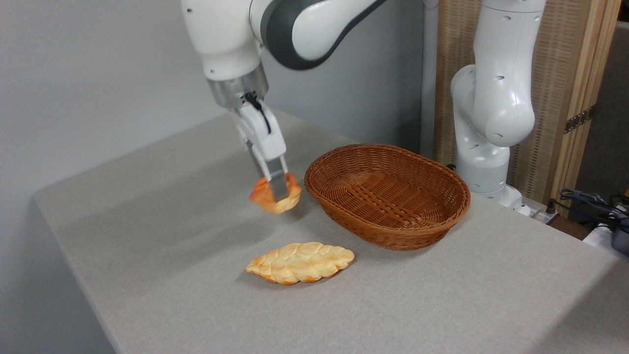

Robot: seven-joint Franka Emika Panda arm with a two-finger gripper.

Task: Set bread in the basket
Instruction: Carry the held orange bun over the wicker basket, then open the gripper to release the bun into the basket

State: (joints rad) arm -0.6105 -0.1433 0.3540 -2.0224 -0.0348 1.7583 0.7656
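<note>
The bread (pixel 268 199), a small round orange bun, hangs a little above the table, just left of the basket. My gripper (pixel 277 189) is shut on it from above, with one finger across its front. The basket (pixel 388 194) is an oval brown wicker one with low sides, and nothing lies inside it. Its near left rim is a short gap from the bun.
A longer pale golden braided loaf (pixel 300 262) lies flat on the grey table (pixel 147 246) in front of the basket. The arm's white base (pixel 486 147) stands behind the basket at the right. Cables (pixel 594 206) lie at the far right edge.
</note>
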